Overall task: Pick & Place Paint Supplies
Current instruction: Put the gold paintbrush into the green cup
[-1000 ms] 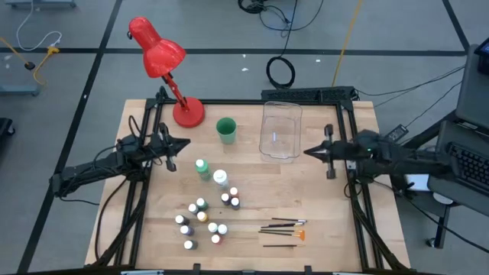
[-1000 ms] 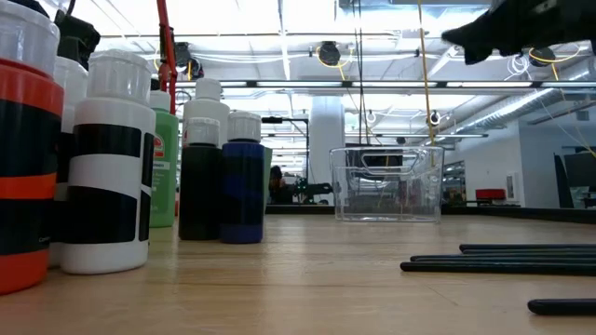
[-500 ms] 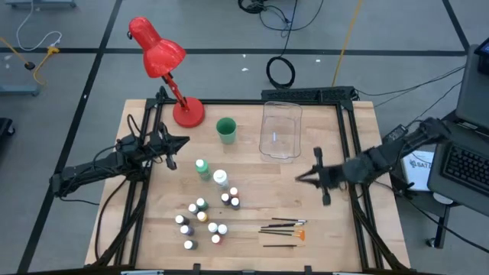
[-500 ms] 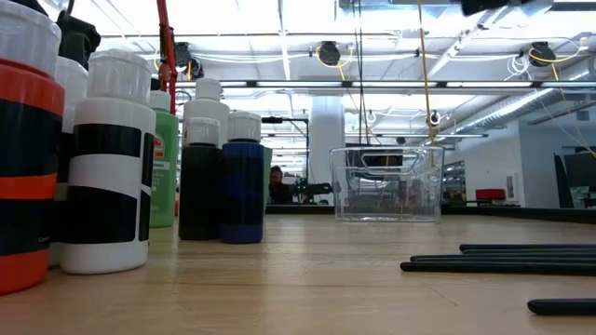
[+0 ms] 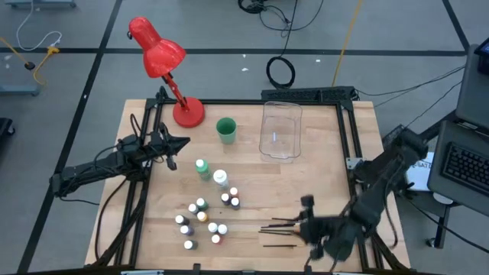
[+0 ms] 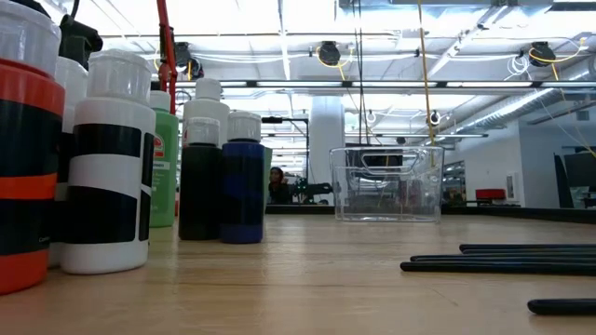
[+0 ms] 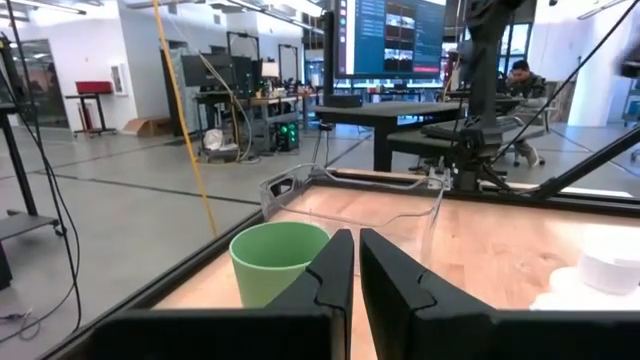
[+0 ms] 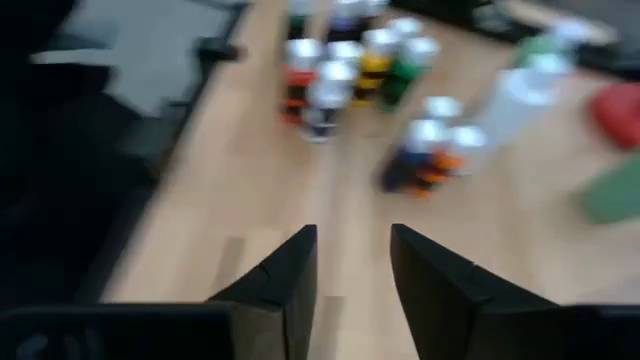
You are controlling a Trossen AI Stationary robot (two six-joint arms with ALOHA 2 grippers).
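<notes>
Now the right hand [image 5: 307, 223] moves high over the brushes [image 5: 284, 229] near the front edge of the desk [image 5: 321, 176], its fingers [image 8: 285, 280] apart with a clear gap and holding nothing. Ahead of it stand the small paint bottles [image 5: 202, 218], and beyond them the two taller bottles [image 5: 210, 172]. The left hand [image 5: 173, 147] waits at the other side, fingers [image 7: 335, 275] nearly together and empty, with the cup [image 7: 278, 260] and bin [image 7: 360, 205] in front of it.
</notes>
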